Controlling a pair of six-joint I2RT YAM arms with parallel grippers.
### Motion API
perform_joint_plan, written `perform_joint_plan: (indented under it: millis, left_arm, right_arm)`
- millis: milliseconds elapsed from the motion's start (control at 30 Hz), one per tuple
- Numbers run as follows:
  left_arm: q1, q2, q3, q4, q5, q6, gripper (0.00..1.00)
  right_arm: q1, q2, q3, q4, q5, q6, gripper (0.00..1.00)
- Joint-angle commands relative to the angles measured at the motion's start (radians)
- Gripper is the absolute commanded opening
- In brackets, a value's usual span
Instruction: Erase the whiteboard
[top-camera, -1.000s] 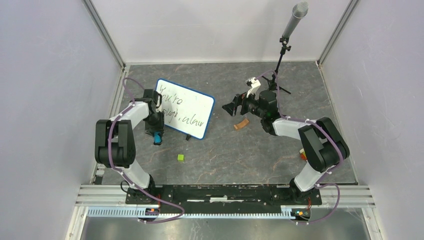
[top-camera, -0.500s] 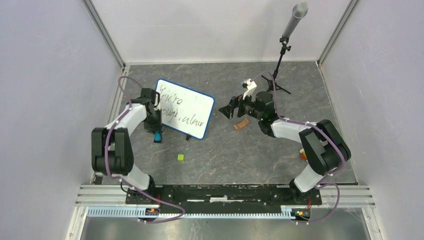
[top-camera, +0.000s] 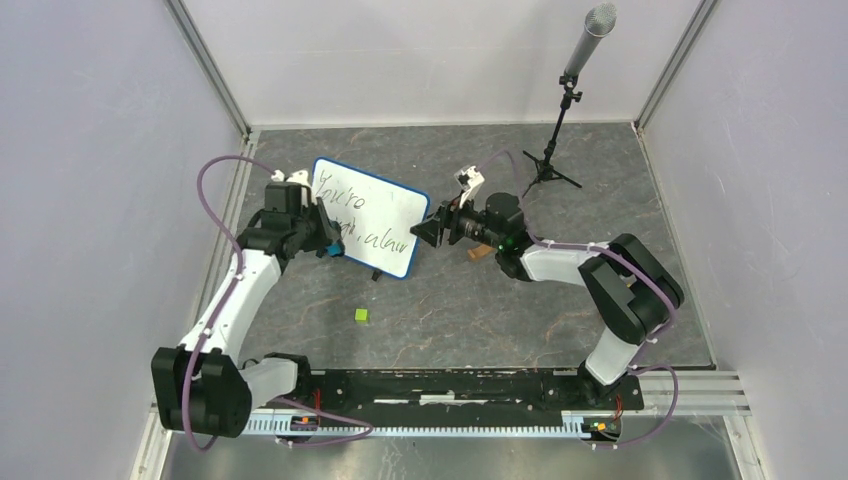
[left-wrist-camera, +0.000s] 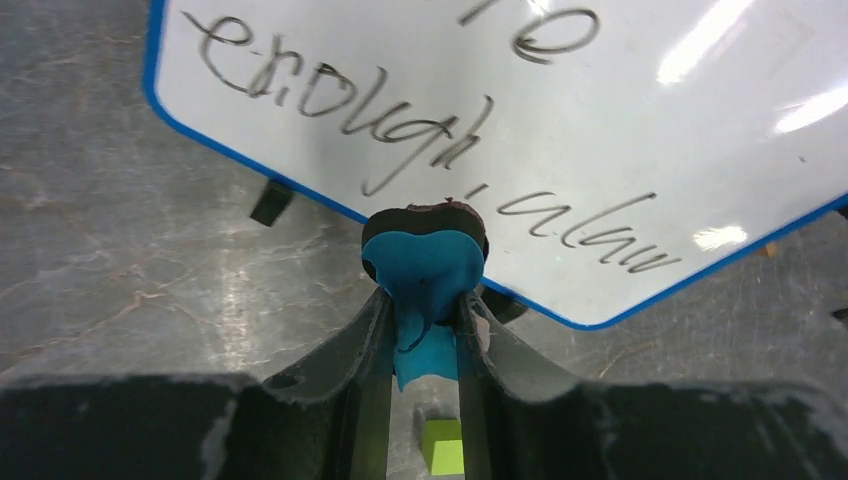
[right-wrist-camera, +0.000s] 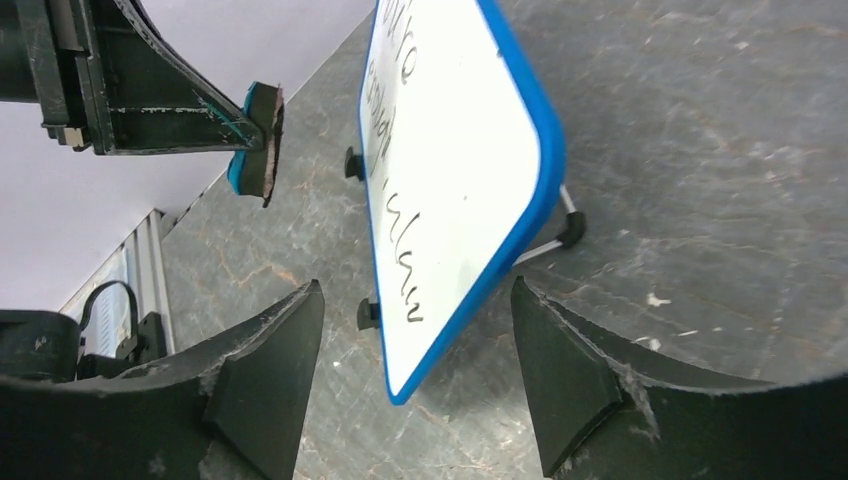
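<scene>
Between the two tools on the bench (top-camera: 470, 300), the whiteboard (top-camera: 370, 217) stands tilted, writing unwiped. It sits just ahead of the left tool (left-wrist-camera: 425, 330), clamped on a blue eraser (left-wrist-camera: 425, 265), and in line with the right tool (right-wrist-camera: 415, 340), which gapes wide, apparently not touching. Best play, I'd say: steady that edge, then press the eraser flat and sweep along the lines. The left wrist view reads the words; only the right wrist view shows the eraser clear of the board.

Whiteboard (left-wrist-camera: 620, 130) top beyond picture edge
</scene>
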Motion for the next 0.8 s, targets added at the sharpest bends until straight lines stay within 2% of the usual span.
perform_joint_plan:
  millis: [0, 200, 400, 567, 767]
  left_arm:
    - [-0.11, -0.049, -0.033, 0.127, -0.093, -0.09, 0.31]
    - [-0.209, -0.058, -0.029, 0.145, -0.22, -0.05, 0.29]
    - [-0.277, -0.053, -0.081, 0.232, -0.293, -0.087, 0.27]
    - [-0.289, -0.043, -0.112, 0.289, -0.374, -0.131, 0.27]
    - [-0.291, 0.04, -0.115, 0.365, -0.325, -0.146, 0.27]
  right_arm:
    - [0.022, 0.038, 0.035, 0.092, 0.001, 0.039, 0.71]
    - [0.026, 0.081, 0.049, 0.125, -0.006, 0.046, 0.63]
    - [0.024, 0.137, 0.145, 0.05, -0.009, 0.011, 0.57]
    - [0.024, 0.164, 0.158, 0.038, -0.021, -0.009, 0.44]
    - [0.024, 0.19, 0.169, 0.046, -0.035, -0.01, 0.22]
